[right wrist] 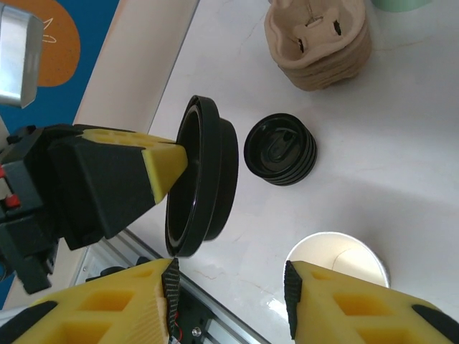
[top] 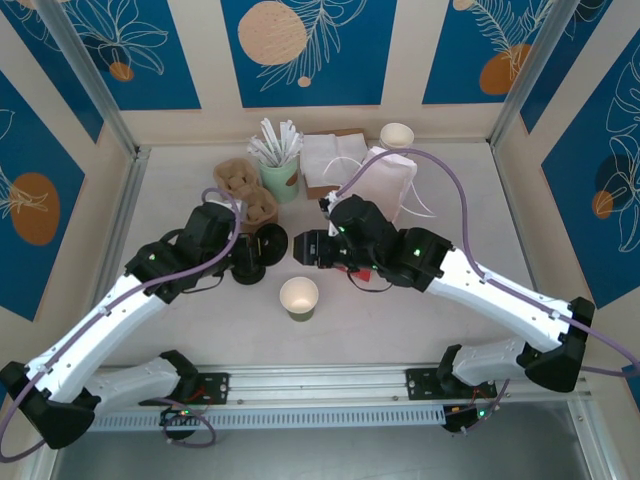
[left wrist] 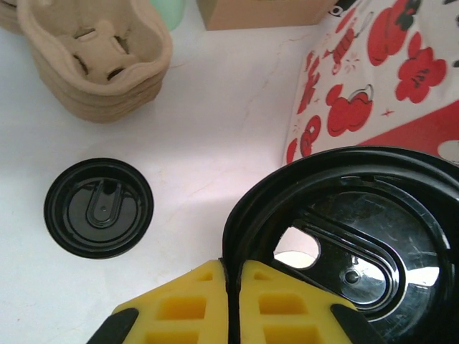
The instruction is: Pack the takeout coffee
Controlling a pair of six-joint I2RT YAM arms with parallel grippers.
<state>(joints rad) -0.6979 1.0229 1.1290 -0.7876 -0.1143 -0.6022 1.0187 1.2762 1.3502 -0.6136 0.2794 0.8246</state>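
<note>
A white table [top: 385, 335] carries everything. At its far side lies a white paper bag [top: 392, 182], and just left of it a brown cardboard box [top: 345, 140] with white napkins [top: 330, 158] on top. Left again stands a pale green cup bristling with white sticks [top: 280, 168], with stacked brown pulp cup carriers [top: 245, 192] beside it. A small white cup [top: 397, 135] sits at the back wall. A short stack of flat black lids [left wrist: 98, 208] lies on the table in front of the carriers.

The takeout coffee's small olive-green paper cup [top: 299, 298] stands upright and uncovered in the middle of the table, nearer the arm bases than either gripper. The left gripper [left wrist: 231, 290] is pinched tight on the rim of the round black plastic lid [left wrist: 337, 179], which it holds on edge above the table, apart from the cup. The right gripper [right wrist: 229, 304] hangs facing that lid with its yellow fingers [right wrist: 373, 304] parted and nothing between them. In the right wrist view the cup's mouth shows just above the right-hand finger, partly hidden behind it.
</note>
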